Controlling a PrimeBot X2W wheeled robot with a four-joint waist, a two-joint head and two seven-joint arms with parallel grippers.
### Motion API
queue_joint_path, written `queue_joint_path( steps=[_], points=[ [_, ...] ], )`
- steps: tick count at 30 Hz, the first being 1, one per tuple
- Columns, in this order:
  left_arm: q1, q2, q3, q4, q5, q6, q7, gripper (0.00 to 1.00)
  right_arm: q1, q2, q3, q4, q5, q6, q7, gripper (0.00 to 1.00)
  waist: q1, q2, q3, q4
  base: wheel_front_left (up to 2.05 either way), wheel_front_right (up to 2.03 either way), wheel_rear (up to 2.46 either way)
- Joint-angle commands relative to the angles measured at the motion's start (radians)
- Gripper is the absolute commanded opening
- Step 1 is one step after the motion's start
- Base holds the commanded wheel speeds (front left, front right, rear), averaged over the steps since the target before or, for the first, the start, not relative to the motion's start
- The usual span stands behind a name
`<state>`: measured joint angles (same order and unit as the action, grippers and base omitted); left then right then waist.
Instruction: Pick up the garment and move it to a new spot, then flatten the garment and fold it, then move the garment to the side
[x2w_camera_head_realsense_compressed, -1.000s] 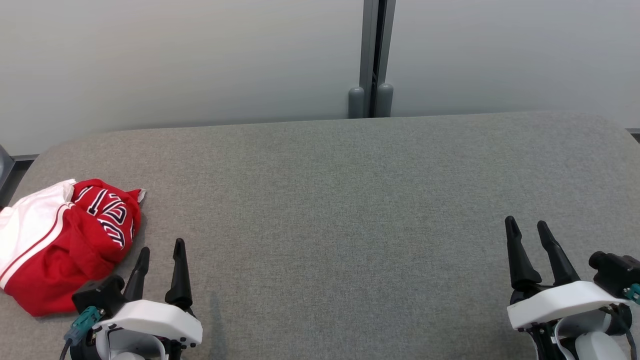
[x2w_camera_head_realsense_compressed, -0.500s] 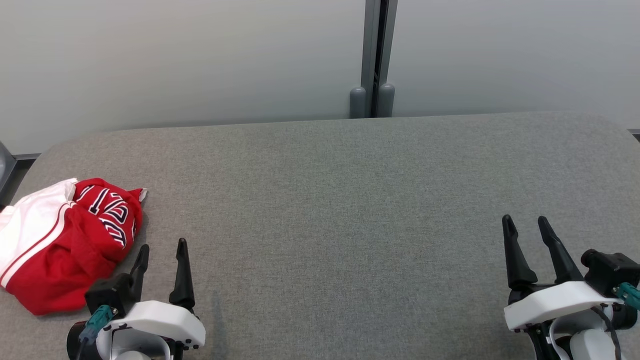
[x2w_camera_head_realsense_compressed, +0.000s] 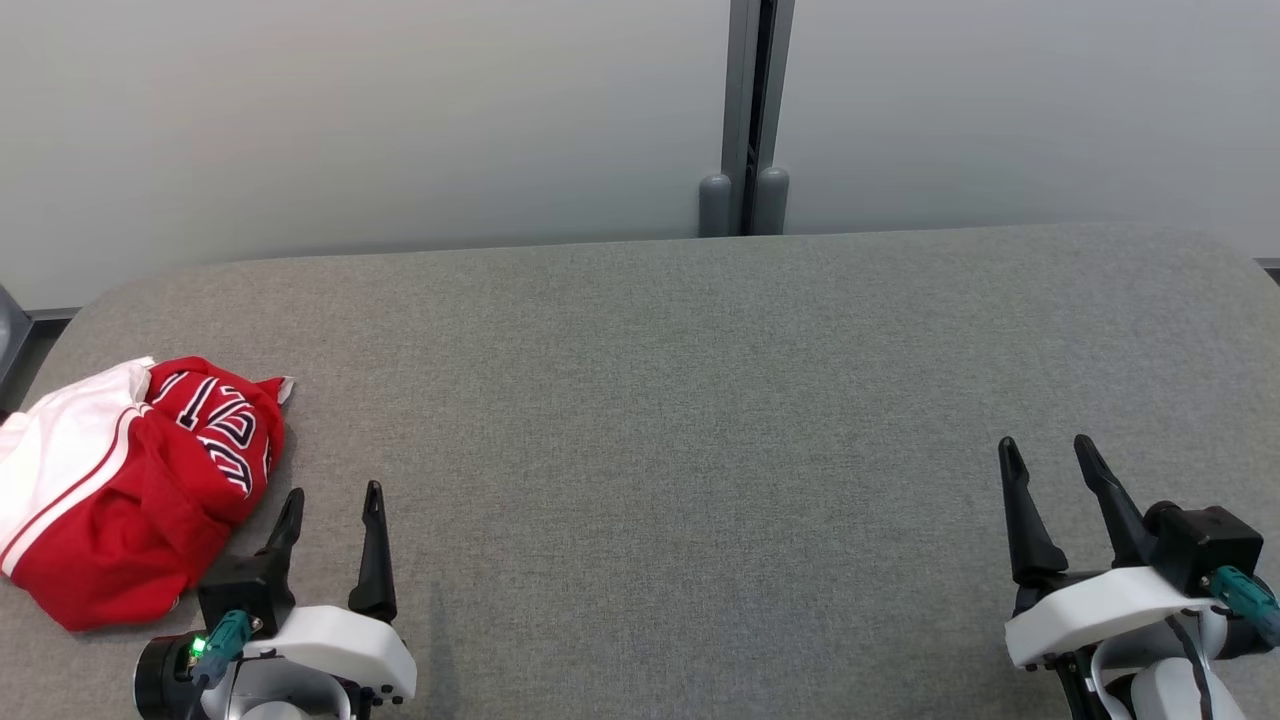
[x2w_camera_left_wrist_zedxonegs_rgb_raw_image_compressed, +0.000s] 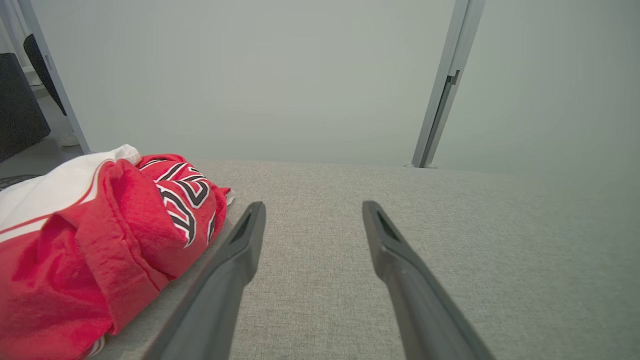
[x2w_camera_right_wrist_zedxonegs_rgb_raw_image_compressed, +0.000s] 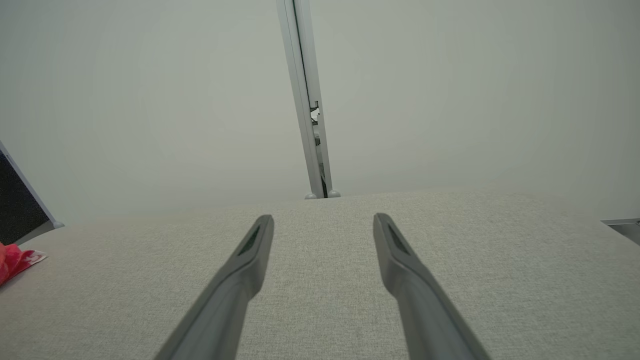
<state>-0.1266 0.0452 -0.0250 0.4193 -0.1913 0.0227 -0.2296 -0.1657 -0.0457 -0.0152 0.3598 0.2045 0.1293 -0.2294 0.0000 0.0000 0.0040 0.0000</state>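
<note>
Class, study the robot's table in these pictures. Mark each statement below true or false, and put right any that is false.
1. A red and white garment lies bunched up near the left end of the grey table. True.
2. The left gripper is shut on the garment. False: its jaws stand open beside the garment and hold nothing.
3. The right gripper is open over bare table, far from the garment. True.
4. The garment lies folded flat in the middle of the table. False: it is a crumpled heap at the left, not yet flattened or folded.
</note>
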Motion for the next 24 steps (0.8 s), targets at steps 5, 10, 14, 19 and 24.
queue_joint_path(
  steps=[5, 10, 14, 19, 24],
  points=[
    [-0.020, 0.007, 0.001, 0.002, 0.039, 0.008, -0.014, 1.00, -0.015, -0.007, -0.001, 0.004, -0.038, 0.002, -0.015, 1.00, 0.0000, 0.0000, -0.001, 0.000, 0.00, 0.00, 0.00],
    [-0.020, 0.007, 0.001, 0.004, 0.069, 0.015, -0.023, 1.00, -0.014, -0.008, -0.005, 0.007, -0.069, 0.002, -0.024, 1.00, 0.0000, 0.0000, -0.002, 0.001, 0.00, 0.00, 0.00],
    [-0.021, 0.008, 0.002, 0.008, 0.090, 0.014, -0.030, 1.00, -0.015, -0.008, -0.003, 0.011, -0.089, 0.002, -0.033, 1.00, 0.0000, 0.0000, -0.002, 0.001, 0.00, 0.00, 0.00],
    [-0.025, 0.008, 0.002, 0.011, 0.106, 0.013, -0.038, 1.00, -0.016, -0.009, -0.004, 0.014, -0.109, 0.002, -0.038, 1.00, 0.0000, 0.0000, -0.002, 0.004, 0.00, 0.00, 0.00],
    [-0.027, 0.008, 0.001, 0.011, 0.098, 0.011, -0.037, 1.00, -0.012, -0.008, -0.002, 0.012, -0.101, 0.002, -0.037, 1.00, 0.0000, 0.0000, -0.001, 0.023, 0.00, 0.00, 0.00]
  ],
)
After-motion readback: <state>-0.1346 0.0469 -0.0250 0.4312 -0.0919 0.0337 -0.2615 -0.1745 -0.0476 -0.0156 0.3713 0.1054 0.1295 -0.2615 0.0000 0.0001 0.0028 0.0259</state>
